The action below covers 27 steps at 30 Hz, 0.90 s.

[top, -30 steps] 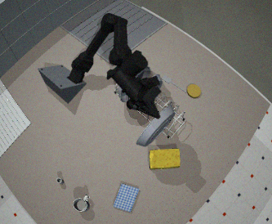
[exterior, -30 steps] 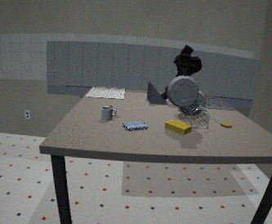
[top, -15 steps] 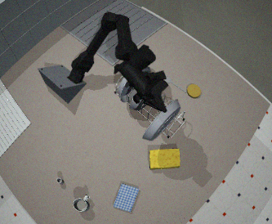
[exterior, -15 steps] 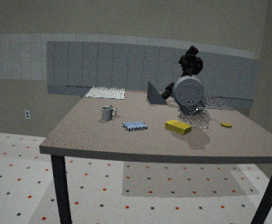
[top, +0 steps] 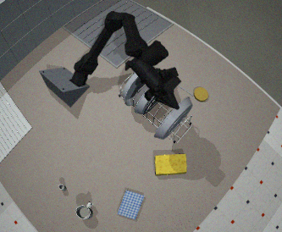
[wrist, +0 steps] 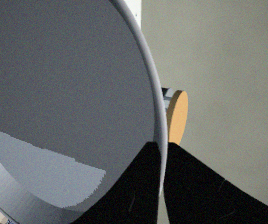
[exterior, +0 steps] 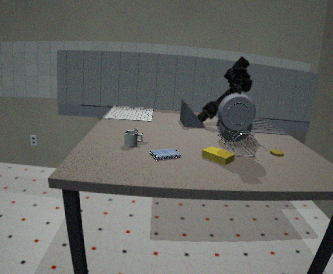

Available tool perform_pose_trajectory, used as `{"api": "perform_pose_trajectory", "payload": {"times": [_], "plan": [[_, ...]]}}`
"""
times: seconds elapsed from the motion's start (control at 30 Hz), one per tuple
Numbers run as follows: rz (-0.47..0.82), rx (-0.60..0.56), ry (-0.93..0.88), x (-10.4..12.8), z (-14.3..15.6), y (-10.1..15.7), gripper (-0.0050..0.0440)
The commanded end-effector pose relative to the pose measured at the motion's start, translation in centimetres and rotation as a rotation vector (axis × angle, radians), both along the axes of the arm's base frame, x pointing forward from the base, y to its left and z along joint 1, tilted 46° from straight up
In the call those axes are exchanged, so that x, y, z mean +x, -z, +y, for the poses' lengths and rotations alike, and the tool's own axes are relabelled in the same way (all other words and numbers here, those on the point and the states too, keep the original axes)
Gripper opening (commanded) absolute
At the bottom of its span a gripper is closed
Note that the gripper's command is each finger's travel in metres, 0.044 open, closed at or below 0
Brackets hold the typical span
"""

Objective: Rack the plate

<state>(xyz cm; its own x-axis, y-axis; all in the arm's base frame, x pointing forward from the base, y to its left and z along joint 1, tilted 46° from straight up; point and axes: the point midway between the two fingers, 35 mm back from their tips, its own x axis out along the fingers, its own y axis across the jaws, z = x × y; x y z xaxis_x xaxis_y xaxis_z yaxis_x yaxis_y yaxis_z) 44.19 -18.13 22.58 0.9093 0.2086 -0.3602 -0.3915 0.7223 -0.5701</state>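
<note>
From the top, the gripper (top: 173,101) holds the grey plate (top: 173,118) on edge over the wire dish rack (top: 157,116), at the end farthest from the two standing plates (top: 136,91). In the exterior view the plate (exterior: 237,114) looks like a stiff, smooth, probably breakable disc just above the rack (exterior: 240,142). The wrist view shows the fingers pinched nearly shut on the thin rim of the plate (wrist: 65,96), a sensible but slippery hold.

The black arm (top: 126,38) arches forward and down, its tool (top: 171,100) clamped tight on a plate's (top: 173,118) rim.
</note>
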Motion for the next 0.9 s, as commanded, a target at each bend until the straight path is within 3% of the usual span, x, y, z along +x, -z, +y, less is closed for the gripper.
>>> {"api": "perform_pose_trajectory", "payload": {"times": [0.0, 0.87], "plan": [[-0.013, -0.011, 0.008, 0.0, 0.4, -1.3, 0.0], [-0.019, -0.006, 0.011, 0.0, 3.5, -4.7, 0.0]]}}
